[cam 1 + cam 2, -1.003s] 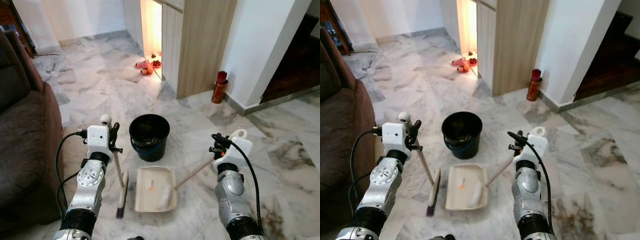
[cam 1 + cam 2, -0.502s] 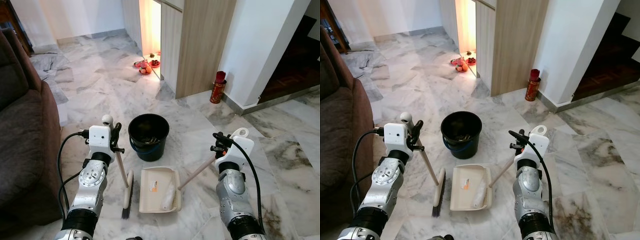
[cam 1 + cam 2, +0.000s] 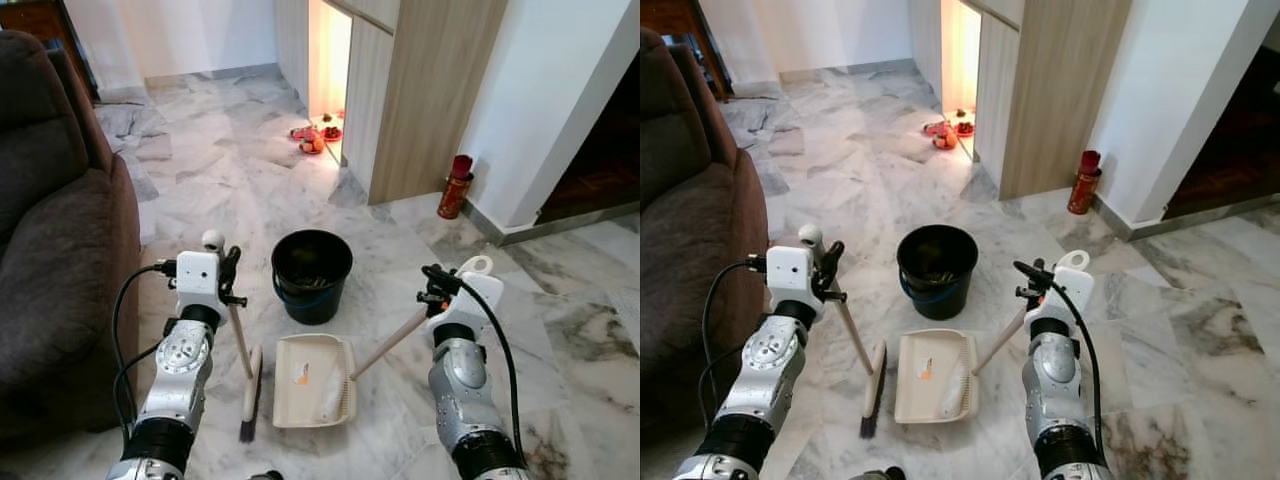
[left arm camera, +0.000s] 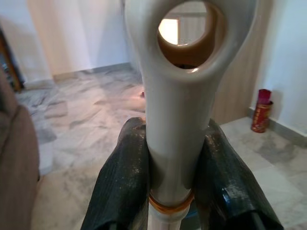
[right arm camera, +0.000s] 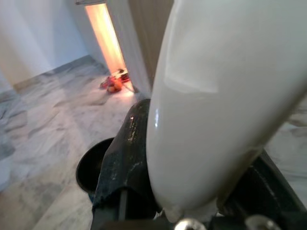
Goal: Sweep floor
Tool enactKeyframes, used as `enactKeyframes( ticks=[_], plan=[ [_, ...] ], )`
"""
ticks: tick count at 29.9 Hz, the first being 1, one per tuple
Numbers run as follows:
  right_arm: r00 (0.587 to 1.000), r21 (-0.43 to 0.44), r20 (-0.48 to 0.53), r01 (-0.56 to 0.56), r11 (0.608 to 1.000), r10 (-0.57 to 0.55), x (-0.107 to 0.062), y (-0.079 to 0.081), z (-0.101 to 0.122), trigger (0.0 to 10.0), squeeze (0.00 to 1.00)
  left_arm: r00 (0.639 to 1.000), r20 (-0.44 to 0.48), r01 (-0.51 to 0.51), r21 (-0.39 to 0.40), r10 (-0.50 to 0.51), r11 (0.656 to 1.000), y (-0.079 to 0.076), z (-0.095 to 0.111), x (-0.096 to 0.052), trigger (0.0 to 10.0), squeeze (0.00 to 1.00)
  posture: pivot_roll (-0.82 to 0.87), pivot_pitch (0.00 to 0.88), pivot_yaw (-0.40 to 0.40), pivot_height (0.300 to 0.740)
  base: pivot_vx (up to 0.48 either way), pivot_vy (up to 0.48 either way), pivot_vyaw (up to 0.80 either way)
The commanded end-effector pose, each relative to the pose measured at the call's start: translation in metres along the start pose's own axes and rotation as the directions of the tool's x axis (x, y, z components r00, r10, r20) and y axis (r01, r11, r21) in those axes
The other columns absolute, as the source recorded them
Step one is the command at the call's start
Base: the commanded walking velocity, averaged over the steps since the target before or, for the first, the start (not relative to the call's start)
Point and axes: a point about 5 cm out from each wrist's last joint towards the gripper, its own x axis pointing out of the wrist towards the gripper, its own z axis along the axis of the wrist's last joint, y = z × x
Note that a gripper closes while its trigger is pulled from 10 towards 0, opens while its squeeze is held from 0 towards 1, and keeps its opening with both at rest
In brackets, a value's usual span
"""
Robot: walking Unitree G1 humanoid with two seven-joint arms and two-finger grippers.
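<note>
Left eye view, lower centre: a cream plastic dustpan (image 3: 312,378) lies flat on the grey marble floor (image 3: 200,170), its handle held by the right hand (image 3: 432,283); the left hand (image 3: 229,272) grips a cream-handled broom (image 3: 247,385) just left; a black bucket (image 3: 311,274) stands above.

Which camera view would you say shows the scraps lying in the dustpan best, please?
The left eye view: the dustpan lies open below the black bucket, with an orange scrap plain on its tray. The right eye view shows the same, slightly smaller. The wrist views show handles clamped in each gripper.
</note>
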Motion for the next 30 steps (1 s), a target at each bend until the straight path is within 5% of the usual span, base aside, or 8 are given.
enactKeyframes(
  ticks=[1, 30],
  plan=[
    [0.999, 0.013, 0.040, -0.008, 1.000, 0.007, 0.0046, 0.0026, 0.0098, 10.0, 0.00, 0.999, 0.048, -0.002, 0.017, 0.001, 1.000, 0.0007, 0.0112, 0.0055, 10.0, 0.00, 0.01, 0.000, 0.007, 0.740, 0.259, 0.000, 0.00],
    [0.999, 0.014, 0.025, -0.038, 0.999, 0.038, 0.0047, 0.0065, 0.0081, 10.0, 0.00, 0.999, 0.048, -0.004, 0.013, 0.003, 1.000, 0.0004, 0.0111, 0.0056, 10.0, 0.00, 0.01, 0.000, 0.001, 0.740, 0.300, 0.000, 0.06]
  ],
)
